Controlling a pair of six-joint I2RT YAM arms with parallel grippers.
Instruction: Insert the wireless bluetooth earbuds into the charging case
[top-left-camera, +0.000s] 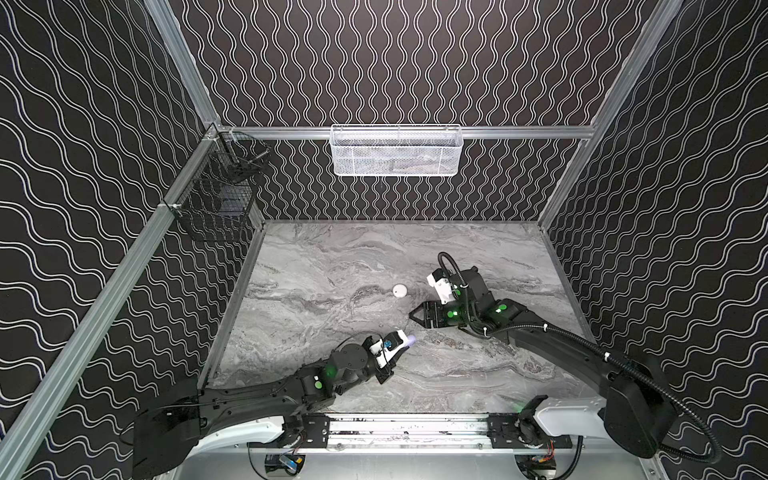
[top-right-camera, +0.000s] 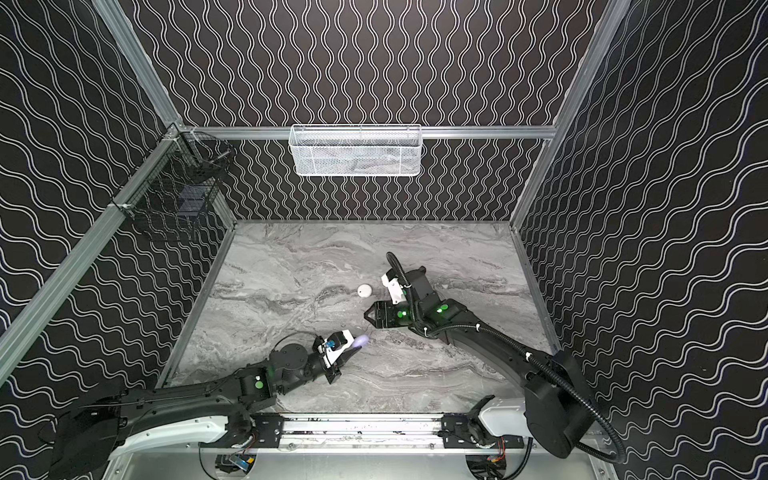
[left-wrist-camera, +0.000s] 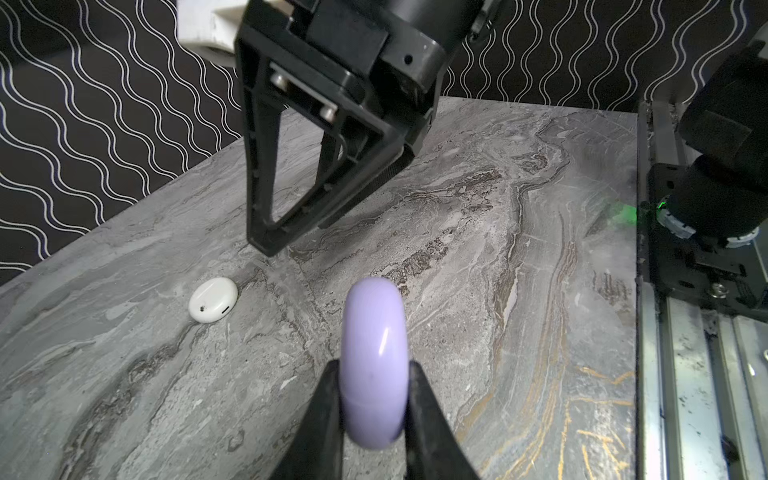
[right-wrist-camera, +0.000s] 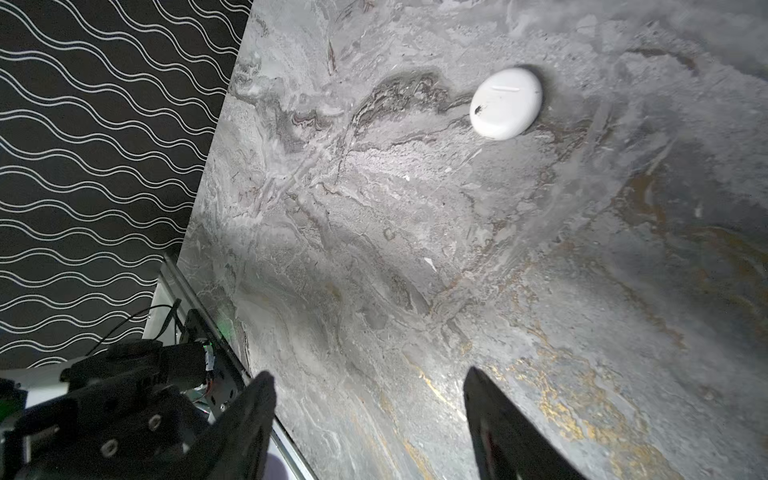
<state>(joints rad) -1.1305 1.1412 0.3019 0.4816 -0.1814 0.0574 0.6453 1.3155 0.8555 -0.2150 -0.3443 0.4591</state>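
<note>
The marble table (top-left-camera: 316, 266) is bare but for one case. Above its middle the right gripper (right-wrist-camera: 368, 378) hangs spread wide and empty. The left gripper (top-left-camera: 400, 345) pinches a lavender charging case (left-wrist-camera: 374, 357) across its flat faces, so it stands on edge, closed, with its rim aimed at the right gripper just beyond. A white case (right-wrist-camera: 506, 109) lies flat and closed farther back (the right gripper is nearer to it). No earbuds show in any view, so a lid probably has to open first.
</note>
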